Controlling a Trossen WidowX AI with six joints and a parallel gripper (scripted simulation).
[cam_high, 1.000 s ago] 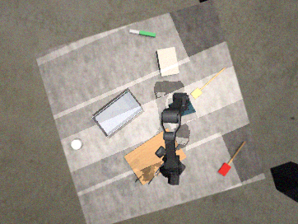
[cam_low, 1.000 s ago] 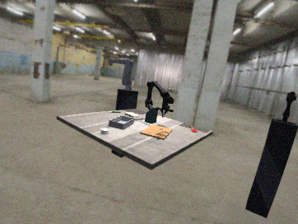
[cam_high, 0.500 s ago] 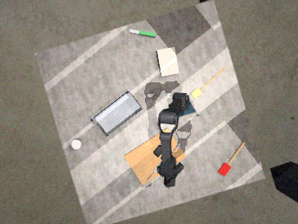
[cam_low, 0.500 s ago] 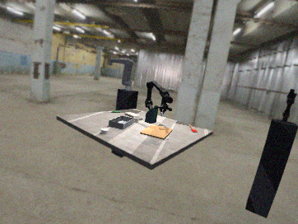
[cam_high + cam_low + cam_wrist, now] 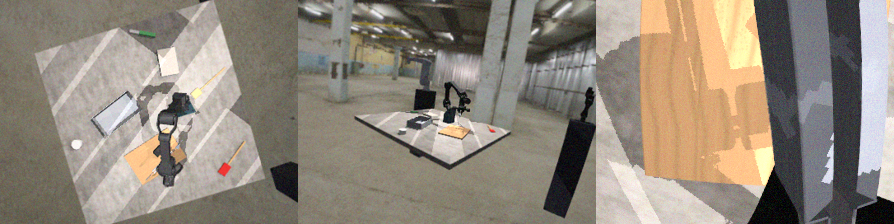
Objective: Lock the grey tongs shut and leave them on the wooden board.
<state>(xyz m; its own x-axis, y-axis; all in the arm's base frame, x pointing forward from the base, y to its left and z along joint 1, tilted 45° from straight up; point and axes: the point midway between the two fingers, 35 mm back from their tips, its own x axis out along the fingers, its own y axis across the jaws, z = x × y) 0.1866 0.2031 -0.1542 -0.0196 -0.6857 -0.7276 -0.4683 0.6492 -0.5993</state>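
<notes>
My gripper (image 5: 162,168) (image 5: 788,169) is shut on the grey tongs (image 5: 153,173) (image 5: 813,125) above the wooden board (image 5: 137,161) (image 5: 454,132) (image 5: 661,125). In the wrist view the tongs' long grey arms run up the right side, close together, and leave the frame at the top. In the top view a thin part of them shows over the board's near edge. The arm hides the rest, and whether the lock has caught cannot be seen. The roasting tin (image 5: 100,128) (image 5: 417,125) stands on the table, with no tongs across it.
A white round piece (image 5: 76,144) (image 5: 402,131) stands beyond the tin. A red-headed tool (image 5: 225,169) (image 5: 491,130) and a yellow-headed tool (image 5: 196,93) lie on the other side. A pale block (image 5: 168,62) and green marker (image 5: 146,34) lie past the arm's base.
</notes>
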